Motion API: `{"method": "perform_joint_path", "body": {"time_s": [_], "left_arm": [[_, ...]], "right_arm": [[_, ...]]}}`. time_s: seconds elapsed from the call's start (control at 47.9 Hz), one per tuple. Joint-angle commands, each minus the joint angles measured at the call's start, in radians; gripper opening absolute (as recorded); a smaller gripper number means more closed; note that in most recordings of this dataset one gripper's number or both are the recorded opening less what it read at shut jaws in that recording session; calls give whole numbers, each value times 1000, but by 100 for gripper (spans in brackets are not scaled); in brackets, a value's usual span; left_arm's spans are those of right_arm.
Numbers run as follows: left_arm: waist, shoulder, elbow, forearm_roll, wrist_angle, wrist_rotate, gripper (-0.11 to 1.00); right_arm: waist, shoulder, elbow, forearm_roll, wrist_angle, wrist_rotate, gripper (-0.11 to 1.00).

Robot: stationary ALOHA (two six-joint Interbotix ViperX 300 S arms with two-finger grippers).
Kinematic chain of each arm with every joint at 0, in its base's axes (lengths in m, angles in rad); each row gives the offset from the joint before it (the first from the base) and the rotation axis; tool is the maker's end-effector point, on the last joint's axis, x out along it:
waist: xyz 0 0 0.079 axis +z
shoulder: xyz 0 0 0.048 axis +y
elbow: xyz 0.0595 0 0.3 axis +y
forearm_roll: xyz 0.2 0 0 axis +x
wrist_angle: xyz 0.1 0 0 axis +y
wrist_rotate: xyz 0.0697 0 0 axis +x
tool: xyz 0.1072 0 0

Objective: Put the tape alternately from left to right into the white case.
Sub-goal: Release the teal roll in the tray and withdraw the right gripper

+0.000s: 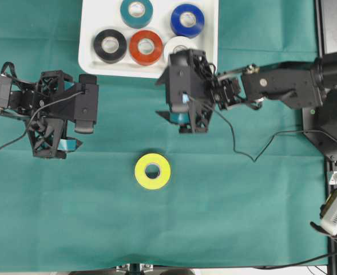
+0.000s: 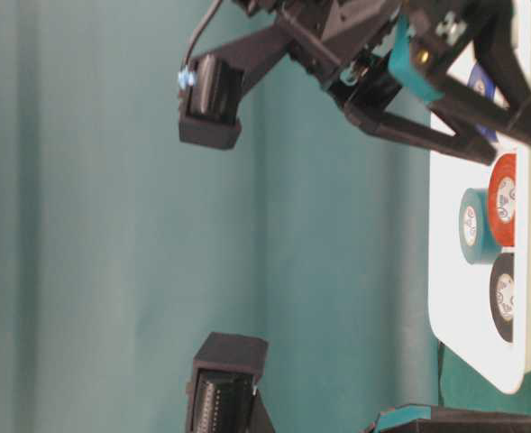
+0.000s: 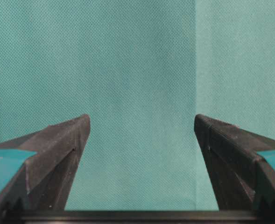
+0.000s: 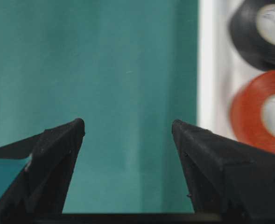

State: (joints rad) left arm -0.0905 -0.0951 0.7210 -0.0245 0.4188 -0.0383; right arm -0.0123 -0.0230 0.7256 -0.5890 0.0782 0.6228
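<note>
Five small tape rolls lie in the shallow white plastic case (image 1: 88, 54); the yellow tape roll (image 1: 152, 171) remains below it. Left gripper (image 1: 70, 119) and right gripper (image 1: 186, 118) both stand open, empty; judged next: left gripper descends over the yellow roll.

Open green desk (image 1: 242, 217) surrounds the yellow tape roll (image 1: 152, 171), so I can drop on it from any side. At twelve o'clock my right pincer (image 1: 185, 121) overhangs the white case's (image 1: 88, 54) near rim. My left pincer (image 1: 67, 144), at nine, stands well apart.
</note>
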Motion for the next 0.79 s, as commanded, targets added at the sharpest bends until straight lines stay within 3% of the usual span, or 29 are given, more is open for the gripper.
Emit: {"method": "perform_joint_path", "body": {"time_s": [0.0, 0.375, 0.772], "left_arm": [[-2, -15, -18, -3, -3, 0, 54], [-12, -14, -23, -3, -5, -2, 54], [-17, -14, -25, -3, -8, -2, 54]], "right_arm": [[25, -81, 3, 3, -3, 2, 83], [101, -123, 54, 3, -3, 2, 83], [104, -133, 67, 3, -9, 3, 83]]}}
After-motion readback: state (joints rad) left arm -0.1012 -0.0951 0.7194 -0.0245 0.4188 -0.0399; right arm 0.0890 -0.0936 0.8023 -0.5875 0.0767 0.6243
